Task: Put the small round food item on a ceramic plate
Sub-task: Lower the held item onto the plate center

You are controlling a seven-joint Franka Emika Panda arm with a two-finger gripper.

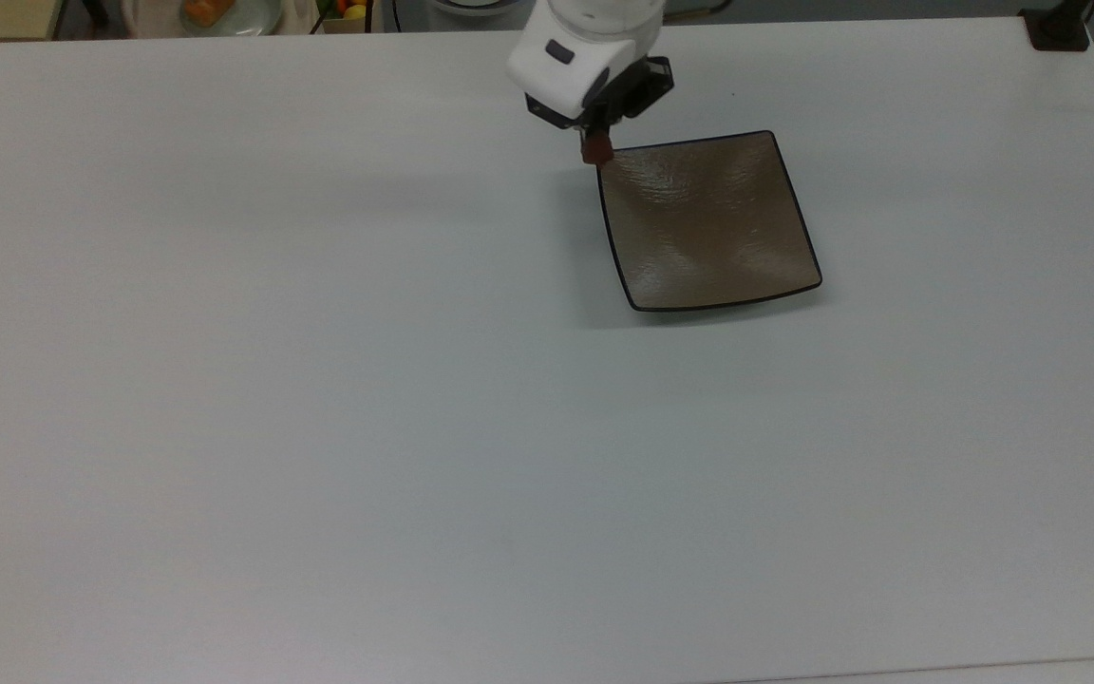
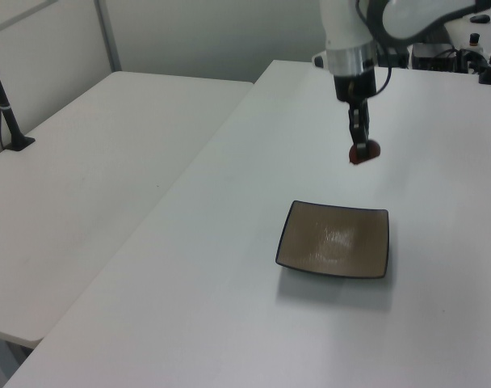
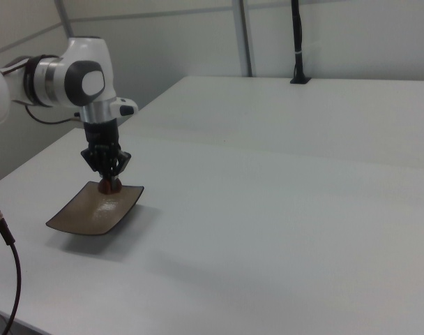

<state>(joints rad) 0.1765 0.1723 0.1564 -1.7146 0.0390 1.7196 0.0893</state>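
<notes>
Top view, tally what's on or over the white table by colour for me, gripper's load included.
Brownish-tan: 1, the square ceramic plate
Reddish-brown: 1, the small round food item held in the gripper
White: 1, the robot's arm
Total: 3

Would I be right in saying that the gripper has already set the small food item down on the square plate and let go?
Not quite. The gripper is shut on the food item and holds it in the air, short of the plate, as the left view shows. The plate is bare.
</notes>
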